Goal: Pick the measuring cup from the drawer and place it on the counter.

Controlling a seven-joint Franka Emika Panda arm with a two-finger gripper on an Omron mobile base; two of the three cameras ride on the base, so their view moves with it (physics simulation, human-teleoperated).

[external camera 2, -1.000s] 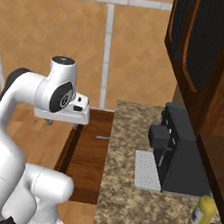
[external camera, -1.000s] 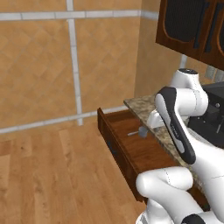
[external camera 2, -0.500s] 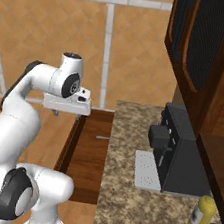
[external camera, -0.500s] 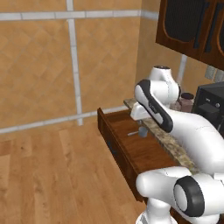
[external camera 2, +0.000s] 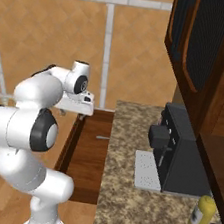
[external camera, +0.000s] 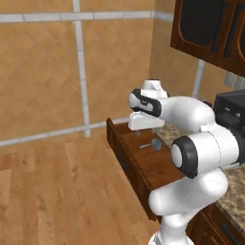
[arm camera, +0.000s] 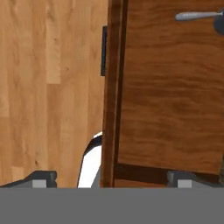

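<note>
Measuring cup [external camera: 155, 143] sits in the open drawer [external camera: 143, 165], handle pointing toward the drawer front. The gripper [arm camera: 111, 177] hangs above the front edge, fingers [arm camera: 43, 178] spread wide and empty. Best to slide further in, centre over the cup, then drop.

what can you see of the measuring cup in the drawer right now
The measuring cup is a small silver-grey metal cup with a straight thin handle, shiny as it looks. It lies on the wooden floor of the open drawer, toward the counter side. In the hand view its handle shows at the top right edge. Nothing grips it: the gripper hangs open above the drawer, apart from the cup.
</note>
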